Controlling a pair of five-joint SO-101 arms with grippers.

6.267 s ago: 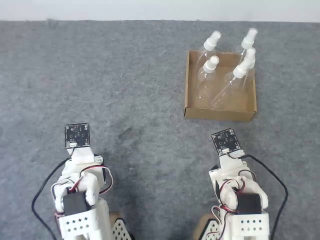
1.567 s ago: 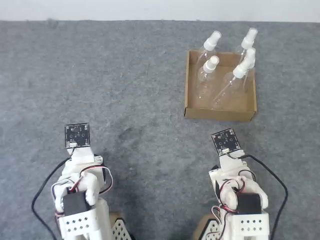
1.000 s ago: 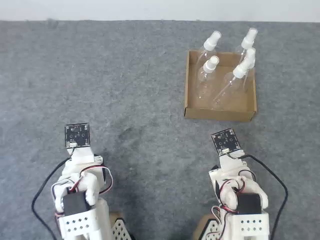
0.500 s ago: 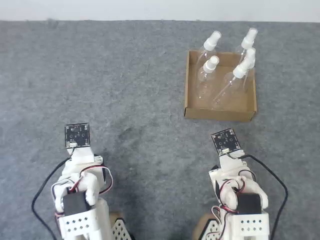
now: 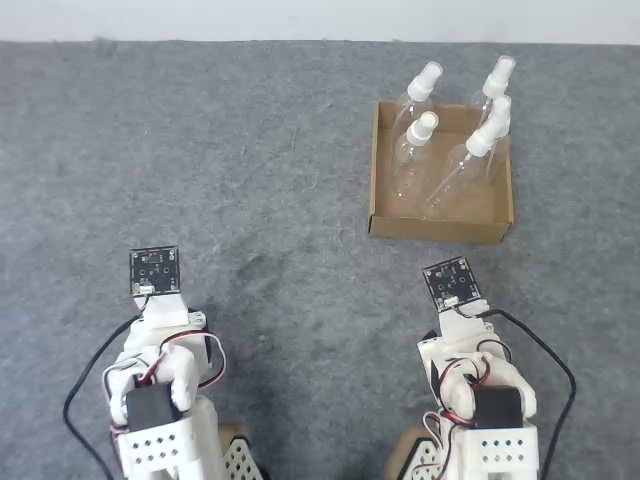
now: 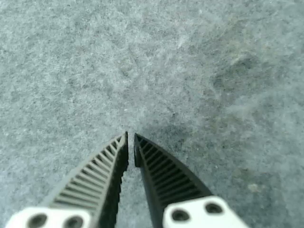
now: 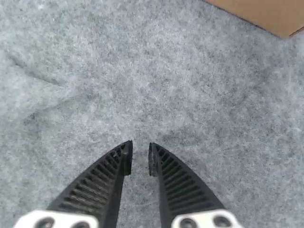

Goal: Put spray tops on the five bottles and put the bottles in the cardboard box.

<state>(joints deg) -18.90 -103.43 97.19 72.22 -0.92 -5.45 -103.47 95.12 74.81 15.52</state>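
The cardboard box [image 5: 440, 228] sits at the far right of the grey mat. Several clear bottles [image 5: 412, 165] with white spray tops [image 5: 424, 126] stand or lean inside it. Both arms are folded back at the near edge, well short of the box: the left arm [image 5: 160, 370] on the left, the right arm [image 5: 475, 385] on the right. My left gripper [image 6: 131, 137] is shut over bare mat, holding nothing. My right gripper [image 7: 140, 144] is shut to a narrow slit, also holding nothing. A corner of the box [image 7: 266, 12] lies beyond it.
Grey felt mat [image 5: 220, 160] covers the table, with a pale wall strip along the far edge. Black cables [image 5: 545, 350] loop beside each arm's base.
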